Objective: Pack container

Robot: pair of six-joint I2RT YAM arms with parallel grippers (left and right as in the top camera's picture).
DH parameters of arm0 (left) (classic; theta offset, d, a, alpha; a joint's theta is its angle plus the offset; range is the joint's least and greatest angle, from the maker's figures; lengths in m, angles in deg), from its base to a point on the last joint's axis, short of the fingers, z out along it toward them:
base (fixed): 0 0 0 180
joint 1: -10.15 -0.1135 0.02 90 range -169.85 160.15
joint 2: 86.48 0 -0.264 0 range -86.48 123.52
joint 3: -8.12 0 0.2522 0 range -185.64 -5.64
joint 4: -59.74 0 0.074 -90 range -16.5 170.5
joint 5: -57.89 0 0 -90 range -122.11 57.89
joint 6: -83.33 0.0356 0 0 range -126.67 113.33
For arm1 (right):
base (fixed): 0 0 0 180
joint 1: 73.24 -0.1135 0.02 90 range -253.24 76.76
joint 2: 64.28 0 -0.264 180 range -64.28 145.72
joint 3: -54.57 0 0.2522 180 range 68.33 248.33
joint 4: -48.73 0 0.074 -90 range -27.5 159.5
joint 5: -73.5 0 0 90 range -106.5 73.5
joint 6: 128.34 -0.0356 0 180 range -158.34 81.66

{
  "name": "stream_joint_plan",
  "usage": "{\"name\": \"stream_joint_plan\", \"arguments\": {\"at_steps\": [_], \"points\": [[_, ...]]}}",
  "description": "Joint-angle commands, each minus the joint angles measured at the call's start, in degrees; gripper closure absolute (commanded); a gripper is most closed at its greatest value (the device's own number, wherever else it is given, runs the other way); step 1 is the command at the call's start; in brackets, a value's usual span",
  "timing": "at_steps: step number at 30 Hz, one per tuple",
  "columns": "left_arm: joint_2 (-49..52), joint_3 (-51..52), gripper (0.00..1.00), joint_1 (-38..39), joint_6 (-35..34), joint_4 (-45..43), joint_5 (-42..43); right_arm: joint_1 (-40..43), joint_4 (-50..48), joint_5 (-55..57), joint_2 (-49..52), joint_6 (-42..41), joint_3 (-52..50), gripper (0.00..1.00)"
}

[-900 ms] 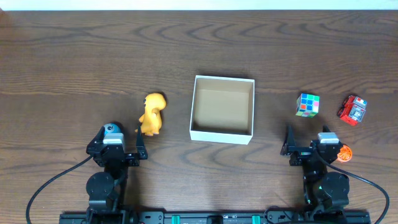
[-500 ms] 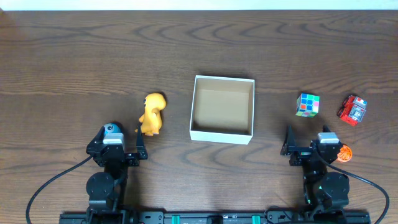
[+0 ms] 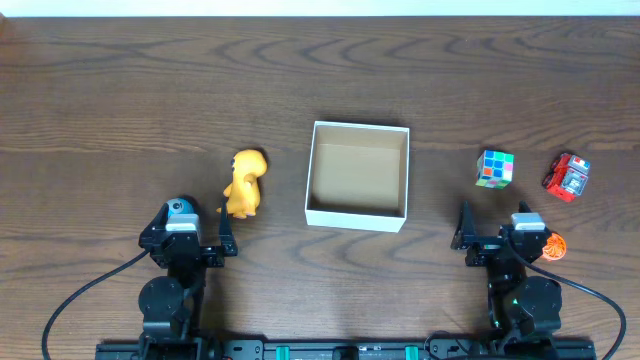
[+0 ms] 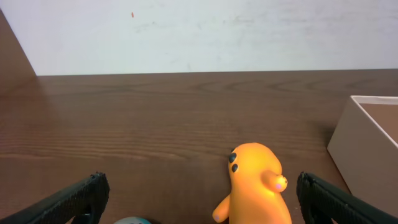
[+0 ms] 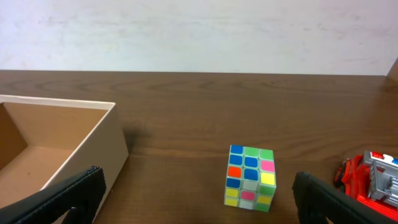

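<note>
Nothing has moved in the last second. The left gripper [image 4: 199, 186] and right gripper [image 5: 199, 183] wait wide and empty. The box [image 3: 356, 217] stays mid-table, bare inside, with the duck [image 3: 245, 183] at its 9 o'clock and the cube [image 3: 494, 168] and red toy [image 3: 567, 177] at 3. Packing hasn't begun.

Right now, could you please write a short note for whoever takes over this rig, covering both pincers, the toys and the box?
Left pincer: open, empty, facing the yellow toy.
Right pincer: open, empty, facing the colour cube.
Container: mid-table, upright, nothing inside.
Toys: the yellow toy lies left of the container; the colour cube and red toy lie to its right, all on the table.
A small blue thing sits by the left arm and an orange one by the right; I cannot tell what they are.
Done: nothing packed yet.
Left: place each toy in the container.
</note>
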Motion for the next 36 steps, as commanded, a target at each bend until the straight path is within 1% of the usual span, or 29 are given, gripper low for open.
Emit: {"name": "stream_joint_plan", "arguments": {"at_steps": [1, 15, 21, 22, 24, 26, 29, 33, 36], "points": [[-0.35, 1.95, 0.02, -0.09, 0.20, 0.39, 0.81, 0.90, 0.04, -0.20, -0.37, 0.87, -0.26, 0.01], [-0.35, 1.95, 0.02, -0.09, 0.20, 0.22, 0.81, 0.90, -0.02, -0.24, -0.37, 0.85, -0.26, 0.01], [-0.31, 1.86, 0.02, -0.09, -0.11, 0.35, 0.81, 0.90, 0.17, -3.04, -0.31, 0.81, -0.26, 0.01], [-0.24, 1.60, 0.02, -0.09, -1.51, 0.68, 0.83, 0.90, 0.15, -3.06, -0.15, 0.79, -0.26, 0.01], [0.44, -0.07, 0.02, -0.09, -6.49, 2.62, 0.85, 0.90, 0.07, -3.96, 0.55, 0.66, -0.07, 0.01], [2.12, -2.84, 0.02, -0.09, -9.53, 5.03, 0.85, 0.90, 0.13, -5.09, 2.03, 0.66, 0.87, 0.01], [6.67, -8.85, 0.02, -0.09, -10.64, 8.37, 1.36, 0.90, 0.63, -7.23, 6.23, 0.66, 4.42, 0.01], [16.63, -21.14, 0.02, -0.09, -10.60, 15.69, 2.08, 0.90, 5.60, -7.52, 16.06, 0.70, 14.32, 0.01], [25.97, -31.78, 0.02, -0.09, -10.62, 23.98, 2.08, 0.90, 11.98, -7.52, 26.75, 0.72, 24.72, 0.01]]}}
